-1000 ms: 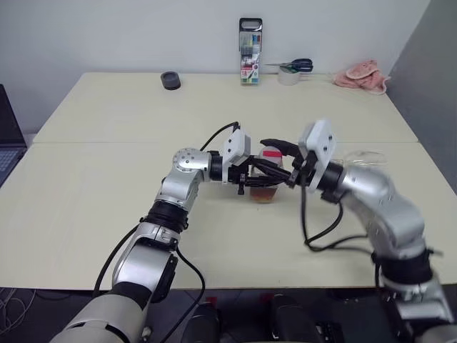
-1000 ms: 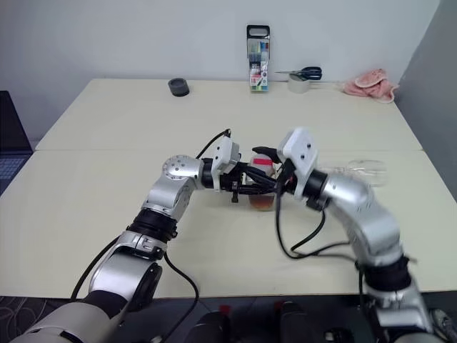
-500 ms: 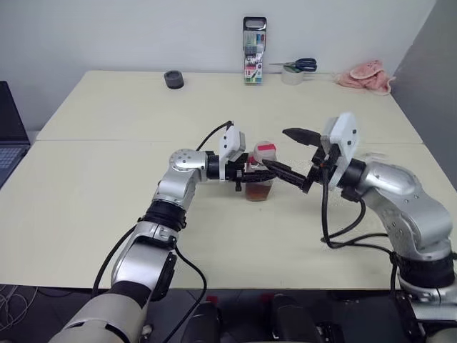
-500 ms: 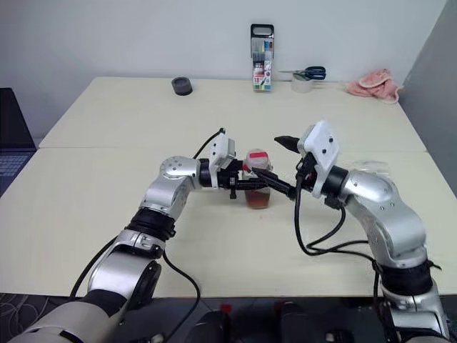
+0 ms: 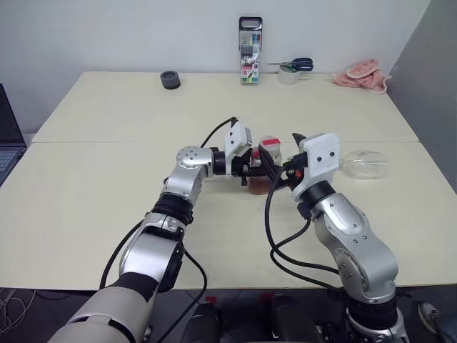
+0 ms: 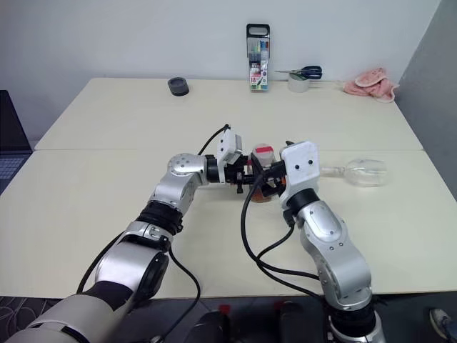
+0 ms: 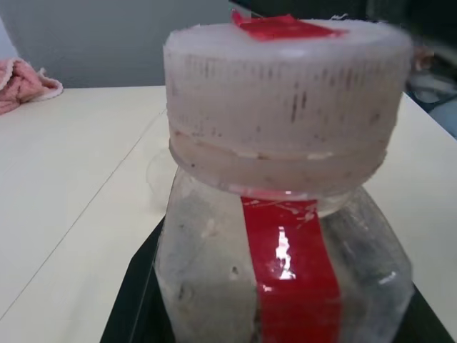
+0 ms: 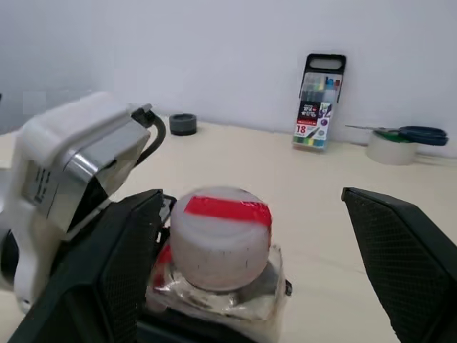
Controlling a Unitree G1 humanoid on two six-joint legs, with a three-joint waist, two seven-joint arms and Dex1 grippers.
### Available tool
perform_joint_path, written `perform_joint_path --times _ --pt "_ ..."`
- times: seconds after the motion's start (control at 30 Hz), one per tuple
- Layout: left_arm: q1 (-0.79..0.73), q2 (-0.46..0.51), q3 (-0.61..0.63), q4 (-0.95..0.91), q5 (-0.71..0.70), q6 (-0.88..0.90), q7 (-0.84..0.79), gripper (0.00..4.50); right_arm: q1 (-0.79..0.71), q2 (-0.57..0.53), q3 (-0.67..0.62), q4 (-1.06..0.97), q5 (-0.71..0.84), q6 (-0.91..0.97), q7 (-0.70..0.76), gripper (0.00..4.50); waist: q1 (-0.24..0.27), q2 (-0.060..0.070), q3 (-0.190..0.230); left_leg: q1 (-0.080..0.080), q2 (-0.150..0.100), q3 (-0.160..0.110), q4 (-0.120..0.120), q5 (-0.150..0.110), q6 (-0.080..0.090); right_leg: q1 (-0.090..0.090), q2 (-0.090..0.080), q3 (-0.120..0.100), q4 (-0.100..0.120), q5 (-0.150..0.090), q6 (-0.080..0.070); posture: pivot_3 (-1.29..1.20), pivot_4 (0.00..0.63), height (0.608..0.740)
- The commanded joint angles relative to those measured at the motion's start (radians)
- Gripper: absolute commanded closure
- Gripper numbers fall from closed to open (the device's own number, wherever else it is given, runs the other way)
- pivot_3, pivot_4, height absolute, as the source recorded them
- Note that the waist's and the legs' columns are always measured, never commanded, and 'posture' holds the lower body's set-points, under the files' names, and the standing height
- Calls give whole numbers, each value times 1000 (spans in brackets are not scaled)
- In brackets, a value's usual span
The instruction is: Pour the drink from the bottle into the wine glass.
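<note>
My left gripper [image 5: 257,174] is shut on the body of the bottle [image 5: 263,168], which is held upright above the middle of the table. The bottle is small and clear, with a red label strip [image 7: 293,264] and a white cap [image 8: 221,236] topped in red. The amber drink [image 5: 258,187] sits low in it. My right gripper [image 8: 250,204] is open on the near side of the bottle, one finger [image 8: 121,264] on each side of the cap and apart from it. The wine glass [image 6: 364,173] lies on its side on the table to the right.
A marker case [image 5: 250,51] stands at the table's far edge, with scissors on a tape roll [image 5: 291,70] and a pink cloth [image 5: 363,74] to its right. A black round object [image 5: 170,79] lies at the far left. A laptop [image 5: 7,143] is at the left edge.
My right gripper opened, swung out to the right, then came back to the near side of the bottle with its fingers wide around the cap. The left gripper kept its hold.
</note>
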Motion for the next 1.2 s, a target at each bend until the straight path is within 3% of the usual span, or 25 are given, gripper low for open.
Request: perform_joint_path --times 0.03,0.23,0.33,0.5,0.53,0.67,0.73,0.77,0.87,0.97,1.13,1.2 --pt "-36 -3 19 -15 -3 -32 2 2810 -21 22 5 -3 -20 -34 -12 223 0 0 0 0 0 0 0 0 0 0 0 0 0 0 0 0 150 740" --pt "-34 -1 21 -15 -2 -35 2 2810 -26 45 14 34 -37 -37 -7 223 0 0 0 0 0 0 0 0 0 0 0 0 0 0 0 0 150 740" --pt "-33 -1 22 -15 -1 -35 2 2810 -29 56 12 48 -49 -52 -14 799 -1 0 0 0 0 0 0 0 0 0 0 0 0 0 0 0 150 740" --pt "-28 -1 21 -23 -3 -32 0 2810 -25 63 13 57 -65 -78 -16 2534 -1 0 0 0 0 0 0 0 0 0 0 0 0 0 0 0 150 740" --pt "-27 -2 21 -24 -3 -31 -1 2810 -24 61 15 58 -67 -83 -14 2649 -1 0 0 0 0 0 0 0 0 0 0 0 0 0 0 0 150 740" --pt "-23 -3 23 -28 -7 -23 -11 2810 -20 51 18 66 -54 -105 11 2643 -1 0 0 0 0 0 0 0 0 0 0 0 0 0 0 0 150 740" --pt "-20 0 26 -40 -24 0 -41 2810 -44 13 12 84 -15 -154 95 2643 -1 0 0 0 0 0 0 0 0 0 0 0 0 0 0 0 150 740" --pt "-18 5 26 -48 -32 12 -61 2810 -70 -17 -6 101 19 -181 161 2643 -1 0 0 0 0 0 0 0 0 0 0 0 0 0 0 0 150 740" --pt "-22 46 16 -59 -35 17 -150 2811 -237 -247 -106 278 211 -203 579 2643 -6 0 0 0 0 2 1 -1 3 0 0 1 0 0 1 0 150 740" --pt "-26 70 12 -66 -37 13 -190 2812 -341 -402 -160 411 415 -25 824 2643 -5 0 0 3 0 0 0 -2 4 3 0 -1 -1 0 0 0 150 740" --pt "-22 69 23 -82 -44 15 -176 2839 -339 -424 -173 389 472 27 823 2642 -3 0 0 1 0 0 -1 -2 4 2 -1 -1 -1 0 0 0 150 740" --pt "-17 67 29 -94 -50 25 -166 2839 -311 -410 -169 360 420 -28 772 1897 -3 0 0 0 0 0 0 -2 4 1 -1 -1 -1 0 0 0 150 740"
